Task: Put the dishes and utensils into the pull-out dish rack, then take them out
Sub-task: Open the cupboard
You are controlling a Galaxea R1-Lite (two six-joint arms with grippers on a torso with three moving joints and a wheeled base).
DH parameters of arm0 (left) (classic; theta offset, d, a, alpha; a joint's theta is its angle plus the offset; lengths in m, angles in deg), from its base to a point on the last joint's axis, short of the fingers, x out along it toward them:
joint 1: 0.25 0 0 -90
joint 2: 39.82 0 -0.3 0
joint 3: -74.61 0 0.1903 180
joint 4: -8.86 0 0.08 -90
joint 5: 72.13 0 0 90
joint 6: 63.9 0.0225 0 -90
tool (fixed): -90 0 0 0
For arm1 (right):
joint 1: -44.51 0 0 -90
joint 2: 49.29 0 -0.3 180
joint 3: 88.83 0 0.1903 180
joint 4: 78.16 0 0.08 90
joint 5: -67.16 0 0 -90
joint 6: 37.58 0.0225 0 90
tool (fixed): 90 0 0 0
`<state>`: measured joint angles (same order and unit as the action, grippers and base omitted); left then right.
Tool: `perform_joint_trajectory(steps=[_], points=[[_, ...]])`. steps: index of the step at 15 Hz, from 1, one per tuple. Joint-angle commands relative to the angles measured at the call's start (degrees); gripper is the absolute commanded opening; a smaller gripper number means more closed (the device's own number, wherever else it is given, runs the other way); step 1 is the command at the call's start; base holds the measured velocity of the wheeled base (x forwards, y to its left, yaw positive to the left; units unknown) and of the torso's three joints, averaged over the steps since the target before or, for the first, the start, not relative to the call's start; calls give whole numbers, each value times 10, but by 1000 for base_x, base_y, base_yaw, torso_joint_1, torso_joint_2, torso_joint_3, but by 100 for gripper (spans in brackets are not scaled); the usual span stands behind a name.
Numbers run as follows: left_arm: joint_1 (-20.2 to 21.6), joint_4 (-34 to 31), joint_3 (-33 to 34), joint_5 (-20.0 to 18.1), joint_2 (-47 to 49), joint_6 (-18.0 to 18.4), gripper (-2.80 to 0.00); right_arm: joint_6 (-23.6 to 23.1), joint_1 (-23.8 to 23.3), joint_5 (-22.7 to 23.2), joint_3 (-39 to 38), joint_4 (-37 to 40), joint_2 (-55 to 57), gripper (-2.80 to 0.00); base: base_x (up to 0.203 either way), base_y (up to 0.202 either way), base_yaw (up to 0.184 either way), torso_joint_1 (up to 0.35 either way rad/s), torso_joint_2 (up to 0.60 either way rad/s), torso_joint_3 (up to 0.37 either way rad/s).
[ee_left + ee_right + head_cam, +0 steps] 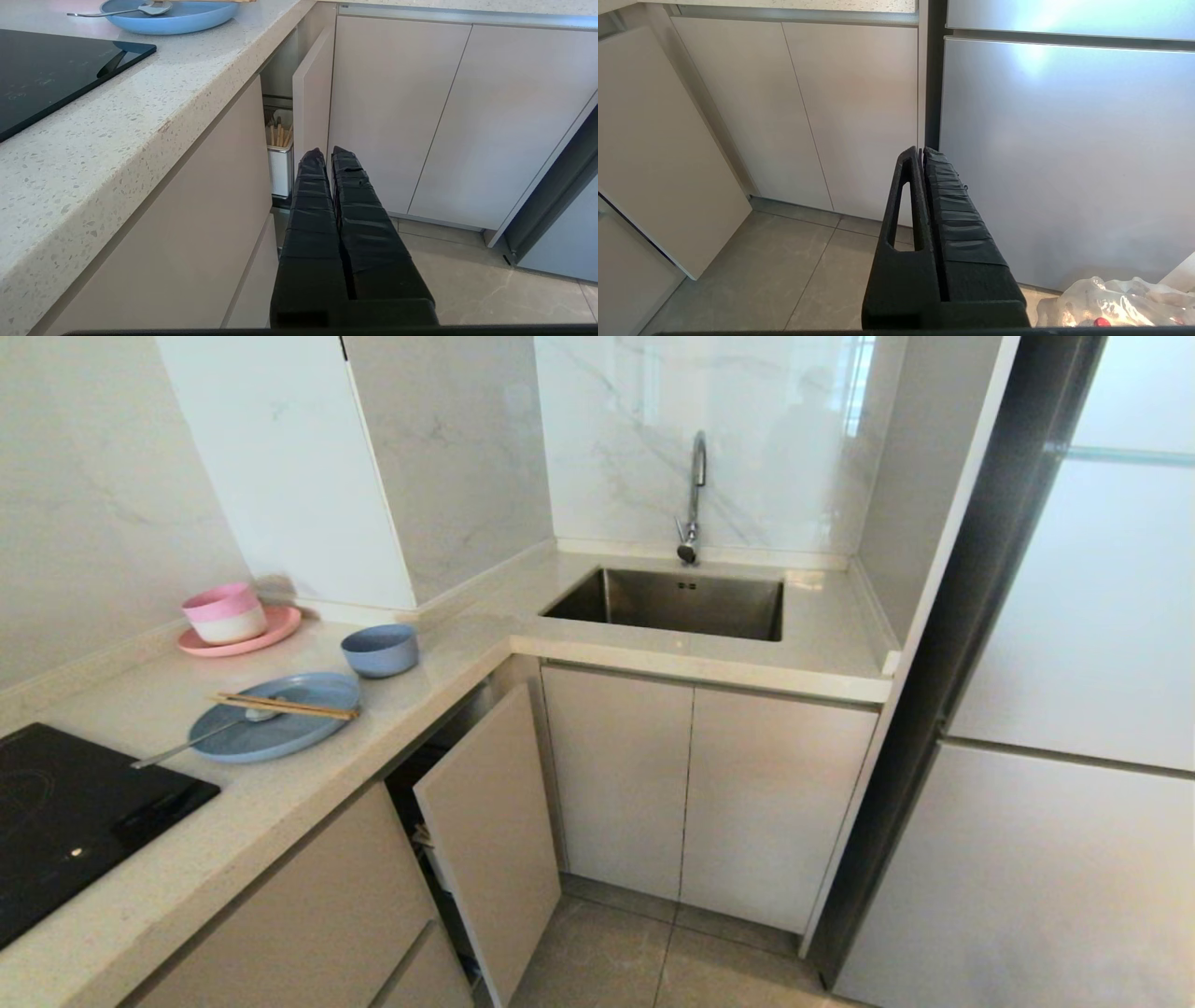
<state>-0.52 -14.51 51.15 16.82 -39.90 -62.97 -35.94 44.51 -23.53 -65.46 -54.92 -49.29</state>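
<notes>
Left gripper: my left gripper (327, 156) is clenched on nothing, hanging low in front of the cabinets, tips aimed at the gap beside the rack's front panel
Right gripper: my right gripper (922, 154) is clenched and empty too, low by the fridge door (1064, 154), parked
Pull-out dish rack: the pull-out dish rack (487, 831) stands only partly drawn out under the surface (280, 793); in the head view it sits at about 7 o'clock from the sink (677, 602)
Utensil cup: in the left wrist view the white utensil cup (280, 168) shows in the gap, already holding several wooden sticks
Key relation: the panel's edge lies just ahead of my left gripper, its long axis upright; my left arm is clearly the nearer one, the right is well apart toward the fridge
Plate: one light-blue plate (280, 723) on the surface, at 10 o'clock from the rack panel
Bowl: one light-blue bowl (380, 649), just beyond the plate at its 1 o'clock
Chopsticks: the chopsticks (285, 706) lie across the plate, running 9 to 3; they look like one pair
Spoon: one spoon (201, 737), bowl on the plate, handle pointing out to 8 o'clock
Others: one pink plate (271, 637) carrying one pink-and-white bowl (224, 613), and a black cooktop (65, 812)
Stage: I judge nothing loaded yet; pulling the rack fully out comes first
</notes>
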Motion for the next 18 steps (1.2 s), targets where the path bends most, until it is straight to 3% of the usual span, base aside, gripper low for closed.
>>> perform_joint_trajectory(steps=[1,13,15,18], points=[[0,0,0,0,0,0,-280,0,0,0,0,0,1,-280,0,0,0,0,0,0],[0,-4,-10,2,0,2,-280,0,0,0,0,0,1,-280,0,0,0,0,0,0],[0,-26,-83,6,21,1,-280,0,0,0,0,0,1,-280,0,0,0,0,0,0],[-6,-93,-266,22,125,-5,-280,0,0,0,0,0,1,-280,0,0,0,0,0,0]])
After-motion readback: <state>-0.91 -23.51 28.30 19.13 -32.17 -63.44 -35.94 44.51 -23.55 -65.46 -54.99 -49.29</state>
